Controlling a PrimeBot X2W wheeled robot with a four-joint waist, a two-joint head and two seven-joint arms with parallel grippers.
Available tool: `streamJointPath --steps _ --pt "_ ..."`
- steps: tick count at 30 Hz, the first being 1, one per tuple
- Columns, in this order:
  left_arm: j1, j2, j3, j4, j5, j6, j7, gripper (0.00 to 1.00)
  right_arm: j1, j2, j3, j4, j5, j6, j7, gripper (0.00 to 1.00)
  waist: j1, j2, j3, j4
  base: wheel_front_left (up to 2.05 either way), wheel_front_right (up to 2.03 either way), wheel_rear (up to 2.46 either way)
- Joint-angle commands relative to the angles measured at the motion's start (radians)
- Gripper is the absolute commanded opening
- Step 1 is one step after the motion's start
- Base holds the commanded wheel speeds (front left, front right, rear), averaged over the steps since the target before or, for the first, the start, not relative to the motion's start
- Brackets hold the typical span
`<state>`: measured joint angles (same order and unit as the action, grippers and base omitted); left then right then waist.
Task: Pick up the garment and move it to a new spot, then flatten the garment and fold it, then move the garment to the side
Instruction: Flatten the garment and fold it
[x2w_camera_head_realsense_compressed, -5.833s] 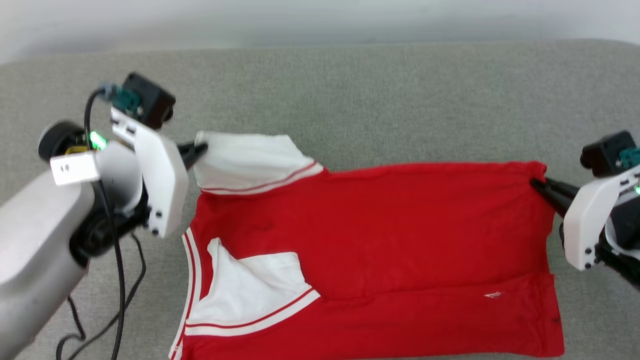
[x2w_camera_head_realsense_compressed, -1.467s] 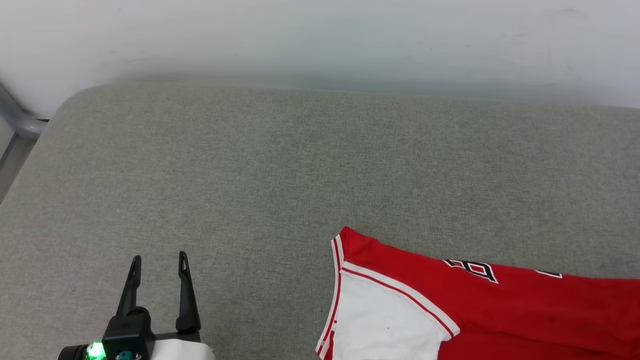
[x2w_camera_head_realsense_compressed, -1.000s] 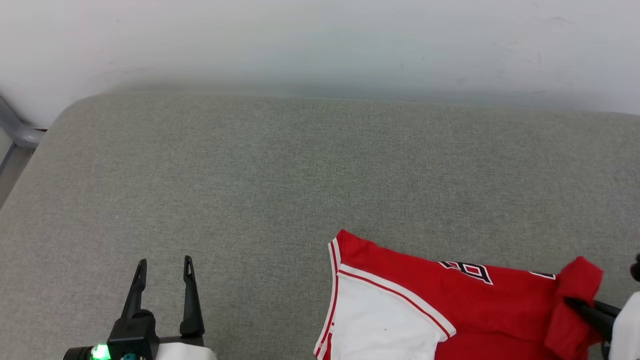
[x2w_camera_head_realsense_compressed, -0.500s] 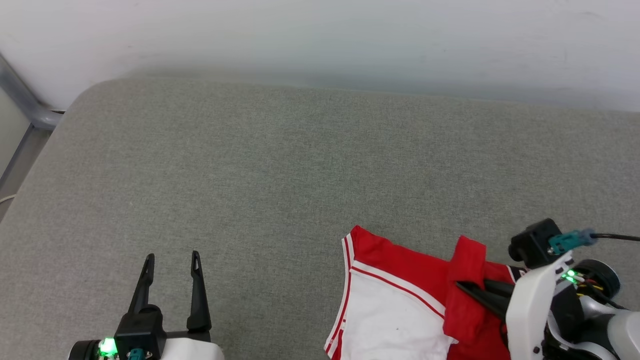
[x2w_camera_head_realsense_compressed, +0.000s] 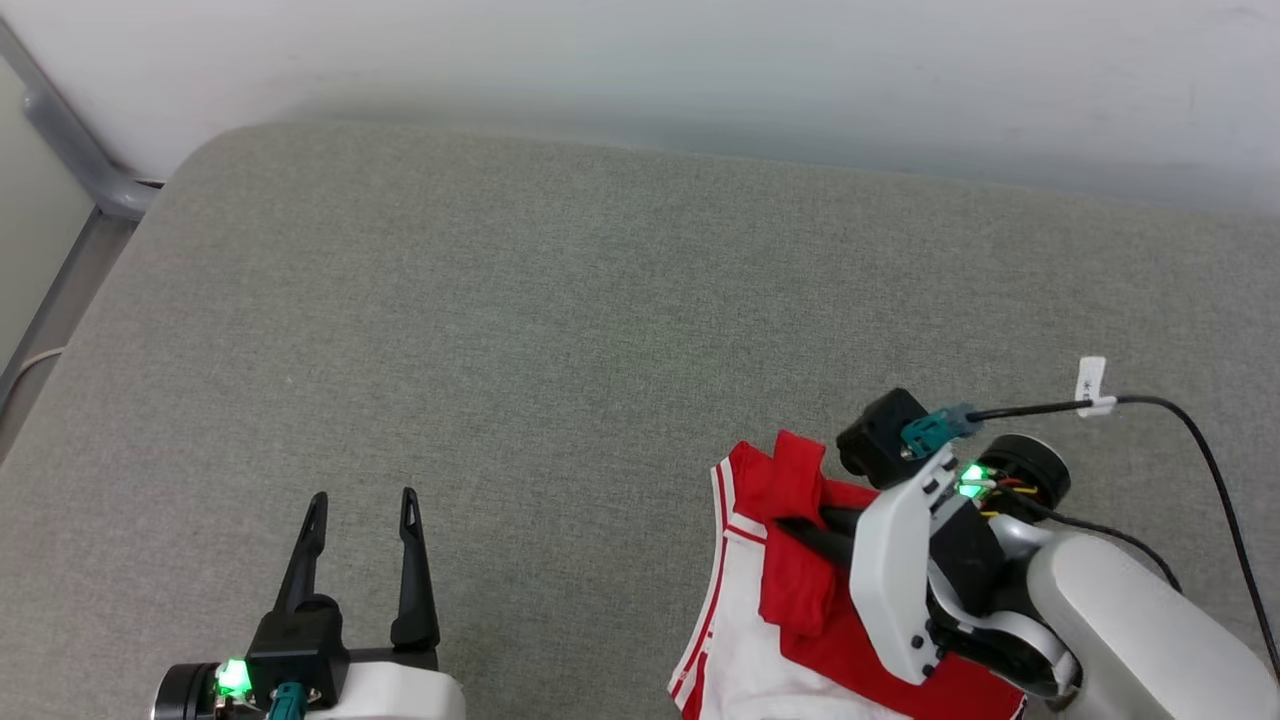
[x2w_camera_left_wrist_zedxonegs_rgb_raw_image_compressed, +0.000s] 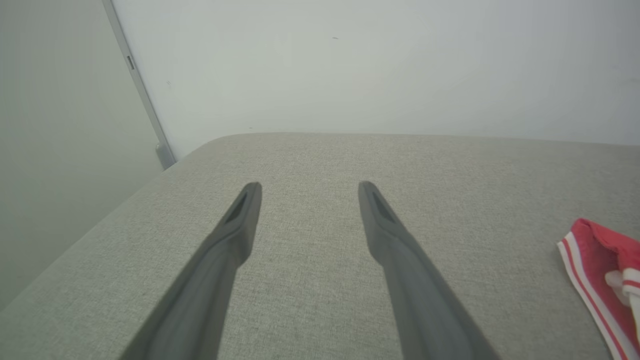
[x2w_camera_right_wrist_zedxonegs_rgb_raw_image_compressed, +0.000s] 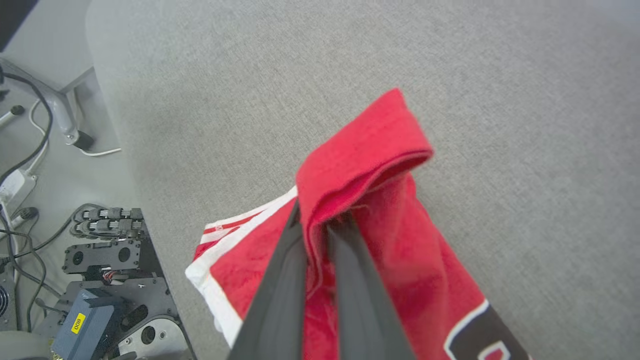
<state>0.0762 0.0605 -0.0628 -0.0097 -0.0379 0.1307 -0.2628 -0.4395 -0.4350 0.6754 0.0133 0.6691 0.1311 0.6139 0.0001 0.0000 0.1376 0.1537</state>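
Note:
The garment, red with a white sleeve and striped trim, lies at the lower right of the grey cushioned table. My right gripper is shut on a red fold of the garment, lifted and carried over the white sleeve; the fabric is pinched between the fingers of the right gripper. Black lettering shows at the bottom right of the right wrist view. My left gripper stands open over bare table to the left, well apart from the garment's trimmed edge. Nothing lies between the fingers of the left gripper.
The grey table stretches wide to the left and back, ending at a white wall. A metal frame post stands past the table's left corner. Beyond the table edge, the floor holds cables and the robot's base.
My right gripper has come in from the right, pulling the red fold leftward over the garment. The head view has shifted a little. The left gripper has opened and moved off the garment.

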Motion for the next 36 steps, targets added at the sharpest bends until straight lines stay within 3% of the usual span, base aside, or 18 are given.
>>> streamJointPath --steps 1,12,17,18,19,20,25,26,29,36 --pt "-0.015 -0.001 -0.005 0.001 0.006 -0.001 -0.002 1.00 -0.033 0.016 0.019 0.027 -0.014 -0.001 -0.016 0.00 -0.0001 0.0000 0.006 0.004 0.00 0.00 0.00" --pt "-0.042 -0.006 -0.028 0.011 0.004 0.006 -0.002 1.00 -0.129 0.067 0.224 0.333 -0.015 -0.001 -0.049 0.00 -0.0001 0.0000 0.037 0.029 0.00 0.00 0.00" --pt "-0.036 -0.007 -0.029 0.017 0.003 0.009 -0.002 1.00 -0.133 0.081 0.279 0.392 0.020 -0.001 -0.112 0.00 -0.0001 0.0000 0.035 0.026 0.00 0.00 0.00" --pt "-0.032 -0.007 -0.027 0.019 0.004 0.010 -0.002 1.00 -0.139 0.079 0.279 0.391 0.027 -0.001 -0.131 0.40 -0.0001 0.0000 0.031 0.023 0.00 0.00 0.00" --pt "-0.028 -0.007 -0.026 0.019 0.005 0.008 -0.002 1.00 -0.146 0.074 0.281 0.383 0.032 -0.001 -0.150 0.88 -0.0001 0.0000 0.027 0.020 0.00 0.00 0.00" --pt "-0.026 -0.007 -0.024 0.021 0.007 0.007 -0.002 1.00 -0.153 0.068 0.280 0.370 0.036 -0.001 -0.172 1.00 -0.0001 0.0000 0.021 0.015 0.00 0.00 0.00" --pt "-0.013 0.000 -0.020 0.021 0.013 0.000 -0.002 1.00 -0.140 0.017 0.238 0.279 0.060 -0.001 -0.269 1.00 -0.0001 0.0000 -0.008 -0.011 0.00 0.00 0.00" --pt "0.002 0.003 -0.016 0.020 0.017 -0.001 -0.002 1.00 -0.109 -0.026 0.183 0.217 0.055 -0.001 -0.320 1.00 -0.0001 0.0000 -0.027 -0.034 0.00 0.00 0.00" --pt "0.010 0.007 -0.016 0.019 0.017 -0.004 -0.002 1.00 -0.080 -0.059 0.097 0.180 0.012 -0.001 -0.380 1.00 -0.0001 0.0000 -0.043 -0.057 0.00 0.00 0.00" --pt "0.033 0.014 -0.013 0.017 0.024 -0.003 -0.002 1.00 0.038 -0.020 -0.208 0.166 -0.165 -0.001 -0.567 1.00 -0.0001 0.0000 -0.075 -0.115 0.00 0.00 0.00"
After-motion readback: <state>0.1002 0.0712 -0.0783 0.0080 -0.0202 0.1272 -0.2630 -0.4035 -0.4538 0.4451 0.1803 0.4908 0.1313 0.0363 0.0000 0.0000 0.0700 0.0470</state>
